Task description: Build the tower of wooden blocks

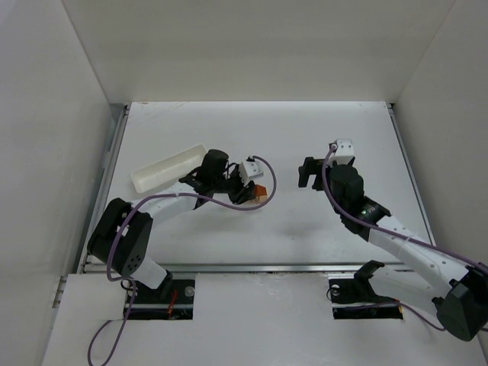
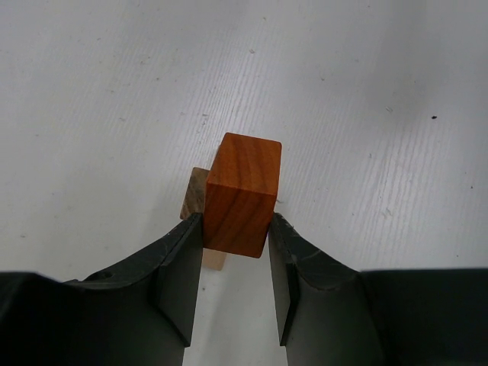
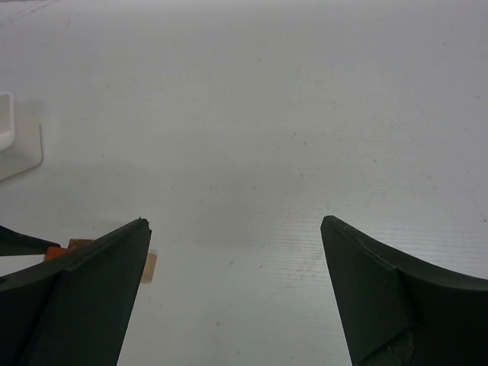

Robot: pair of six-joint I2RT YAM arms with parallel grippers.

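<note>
In the left wrist view a reddish-brown wooden block stands between the fingertips of my left gripper, which is shut on its two sides. A pale tan block shows just behind and under it on the white table; whether the two touch I cannot tell. From above, the left gripper and the reddish block are near the table's middle. My right gripper is open over bare table with nothing between its fingers, and in the top view it hangs to the right of the blocks.
A long white tray lies at an angle behind the left arm; its corner shows at the left edge of the right wrist view. White walls close in the table on three sides. A purple cable loops over the left wrist.
</note>
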